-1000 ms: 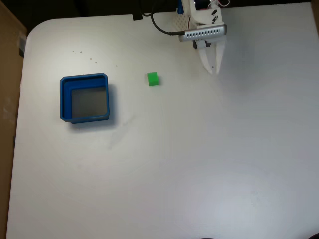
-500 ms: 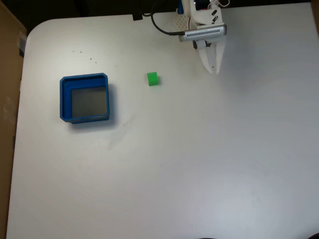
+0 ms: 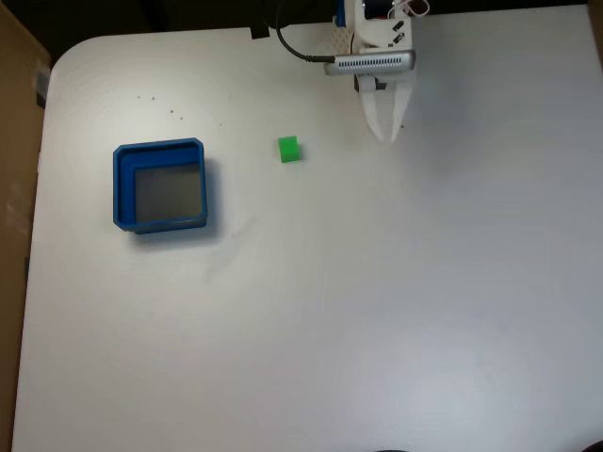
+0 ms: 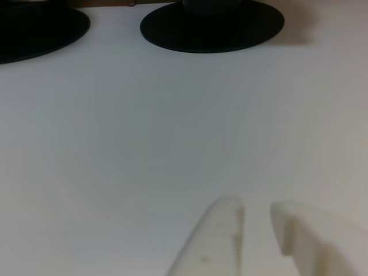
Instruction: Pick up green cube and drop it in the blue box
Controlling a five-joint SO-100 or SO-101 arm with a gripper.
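In the other view, the two white fingers of the claw rise from the bottom edge, closest to the lens. A narrow strip of desk shows between their tips, so they stand slightly apart with nothing between them. Beyond them the white desk runs bare up to two dark round bases at twelve o'clock along the top edge.

In the fixed view, the claw hangs at about one o'clock from the desk's middle, pointing down the picture, under the white arm with its black cable. The green cube lies on the desk at about nine o'clock from the claw, near it but apart. The blue box sits farther out at about eight o'clock from the cube, well apart, its grey floor bare.
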